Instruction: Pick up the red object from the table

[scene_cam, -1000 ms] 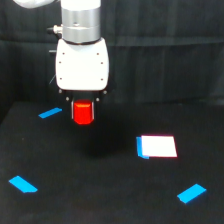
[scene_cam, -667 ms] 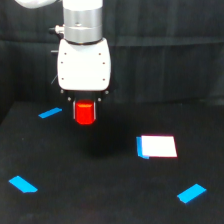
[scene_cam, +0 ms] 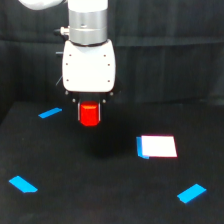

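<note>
One gripper (scene_cam: 90,114) is being seen with its dark fingers (scene_cam: 78,113) pressed against both sides of the red object (scene_cam: 90,115), which is being held clear above the table (scene_cam: 100,200). Farther out, a white card (scene_cam: 158,147) and four blue tape strips (scene_cam: 50,113) (scene_cam: 23,184) (scene_cam: 191,193) are being borne by the black surface.
</note>
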Controlling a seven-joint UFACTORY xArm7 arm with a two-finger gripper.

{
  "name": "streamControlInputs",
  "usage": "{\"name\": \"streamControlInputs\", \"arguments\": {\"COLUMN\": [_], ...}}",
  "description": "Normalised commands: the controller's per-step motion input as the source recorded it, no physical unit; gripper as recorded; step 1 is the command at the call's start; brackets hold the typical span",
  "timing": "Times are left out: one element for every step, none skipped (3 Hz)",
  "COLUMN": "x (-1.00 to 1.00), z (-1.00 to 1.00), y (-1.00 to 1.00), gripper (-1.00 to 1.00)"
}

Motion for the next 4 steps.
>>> {"name": "streamControlInputs", "arguments": {"x": [0.15, -0.01, -0.04, 0.03], "z": [0.05, 0.20, 0.26, 0.10], "y": [-0.07, -0.07, 0.05, 0.02], "gripper": [-0.97, -0.99, -0.94, -0.96]}}
